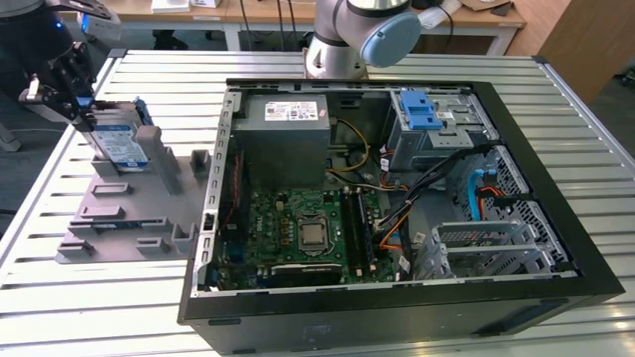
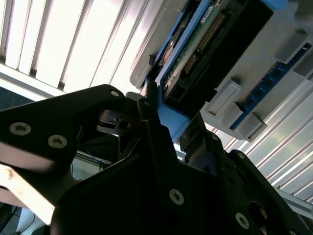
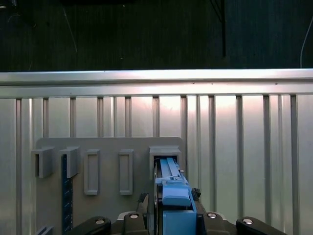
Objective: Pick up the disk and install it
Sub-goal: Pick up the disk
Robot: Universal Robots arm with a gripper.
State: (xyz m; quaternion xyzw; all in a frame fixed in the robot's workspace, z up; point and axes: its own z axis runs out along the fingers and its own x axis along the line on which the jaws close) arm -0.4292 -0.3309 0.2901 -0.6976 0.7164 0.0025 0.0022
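The gripper (image 1: 82, 110) has its fingers (image 2: 159, 147) closed on the disk (image 1: 121, 145), clamping its blue bracket between them. Below the fingers, the disk stands upright in the grey holder (image 1: 109, 197).

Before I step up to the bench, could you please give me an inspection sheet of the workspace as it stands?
Surface: slatted metal table; grey holder plate lies on it at the exterior view's left.
Job's things: disk stands on edge at a slot of the holder plate; open computer case sits beside the plate, with a drive cage inside.
Clutter: nothing seen.
Gripper: gripper is shut on the disk's blue frame.
Cables: orange, yellow and black wires run loose inside the case.
Surroundings: wooden desks behind the table; arm base at its far edge.
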